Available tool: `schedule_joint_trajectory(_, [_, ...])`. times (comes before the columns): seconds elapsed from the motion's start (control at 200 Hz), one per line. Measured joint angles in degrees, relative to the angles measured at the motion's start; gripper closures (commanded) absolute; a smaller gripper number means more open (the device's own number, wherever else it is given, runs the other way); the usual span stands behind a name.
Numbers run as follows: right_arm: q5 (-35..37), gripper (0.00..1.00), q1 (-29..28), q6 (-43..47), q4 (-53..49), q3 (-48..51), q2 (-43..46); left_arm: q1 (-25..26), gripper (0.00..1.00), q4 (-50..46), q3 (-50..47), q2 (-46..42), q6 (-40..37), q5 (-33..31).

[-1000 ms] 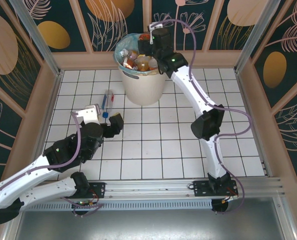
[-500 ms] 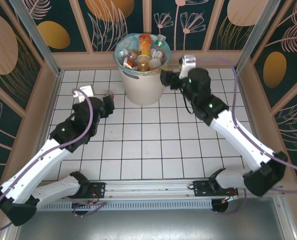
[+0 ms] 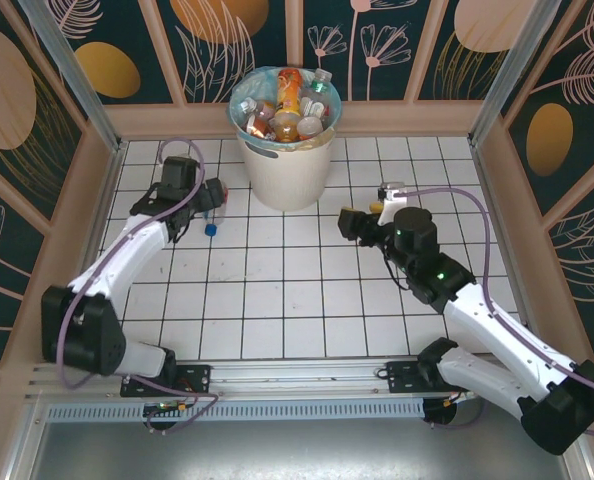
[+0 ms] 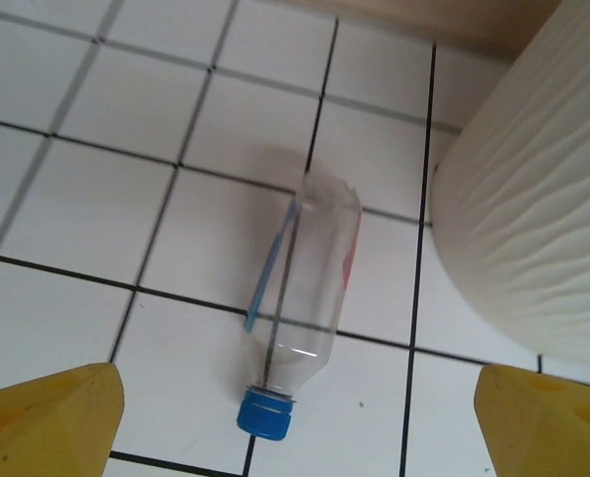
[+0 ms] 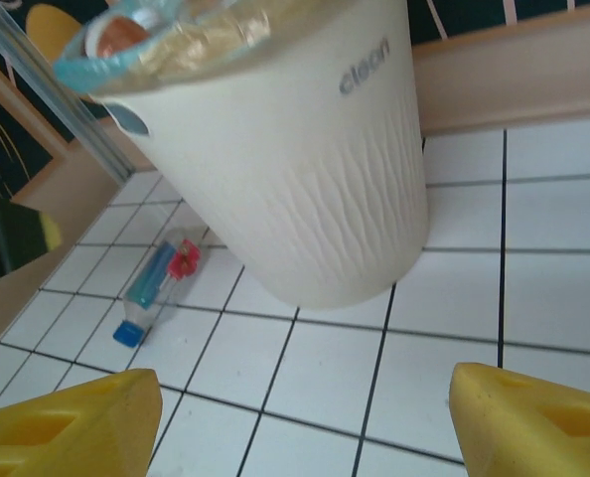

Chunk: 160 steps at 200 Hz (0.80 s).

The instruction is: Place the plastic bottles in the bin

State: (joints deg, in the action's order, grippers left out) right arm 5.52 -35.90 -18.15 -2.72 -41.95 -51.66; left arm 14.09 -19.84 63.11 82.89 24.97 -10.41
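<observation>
Left pincer (image 4: 295,425) gapes wide over a clear blue-capped bottle (image 4: 310,263) I see lying on the table (image 4: 76,199) beside the bin (image 4: 533,199); my right pincer (image 5: 300,422) stands open, empty

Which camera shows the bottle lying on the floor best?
The left wrist camera: the bottle lies big and whole in the middle, blue cap included. The right wrist camera shows it small beside the bin. From the top it is tiny and partly covered.

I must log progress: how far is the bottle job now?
Done: many bottles fill the bin. In hand: the open left end effector hovers over one bottle lying beside the bin. To do: grasp it and drop it in. The right end effector is empty.
</observation>
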Motion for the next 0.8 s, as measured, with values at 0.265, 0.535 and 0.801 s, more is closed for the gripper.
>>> schedule_joint_trajectory(0.265, [-2.2,0.23,0.0,-0.3,-1.4,0.8,0.0,-1.7,0.11,2.3,1.7,9.5,-1.5,4.0])
schedule_joint_trajectory(0.535, [-2.2,0.23,0.0,-0.5,-1.4,1.3,0.0,-4.1,0.22,3.3,7.3,18.9,-4.0,4.6])
schedule_joint_trajectory(0.801, [-2.2,0.23,0.0,-0.7,-1.9,1.6,0.0,-4.7,0.29,3.4,11.3,27.8,-5.3,8.4])
